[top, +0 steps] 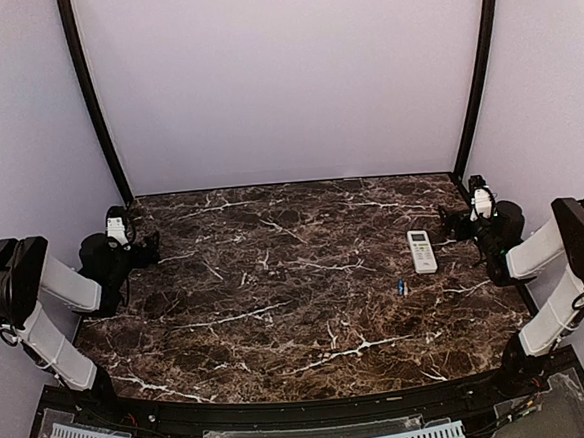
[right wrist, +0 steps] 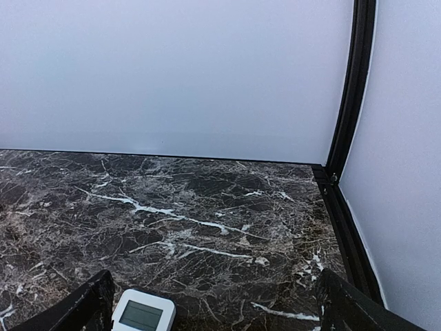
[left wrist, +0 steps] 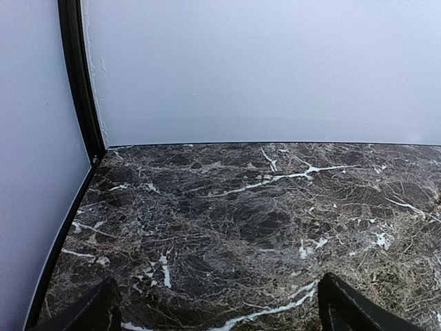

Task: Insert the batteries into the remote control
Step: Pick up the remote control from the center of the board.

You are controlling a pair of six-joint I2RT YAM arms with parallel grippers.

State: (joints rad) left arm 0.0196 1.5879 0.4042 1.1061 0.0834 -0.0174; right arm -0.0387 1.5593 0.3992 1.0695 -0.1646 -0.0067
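The left gripper (top: 146, 251) is at the left side of the dark marble table (top: 278, 310), well apart from the remote control (top: 422, 251), which lies far to its right. In the left wrist view its two fingers (left wrist: 89, 314) stand wide apart in the bottom corners. Only marble shows between them, and the gripper holds nothing.

The batteries (top: 401, 287) lie on the table just left of the remote control's near end, a little closer to the arm bases. They show as a slim patch of blue and pale, too small to tell if it is one or two.

The remote control lies flat and face up, with its display end toward the far wall.

The right gripper (top: 453, 226) is near the right of the remote control's far end. In the right wrist view its fingers (right wrist: 344, 307) are spread wide and hold nothing. The display end of the remote control (right wrist: 142, 315) shows at the bottom edge between them, closer to the finger on the left of that view, and it does not touch this finger.
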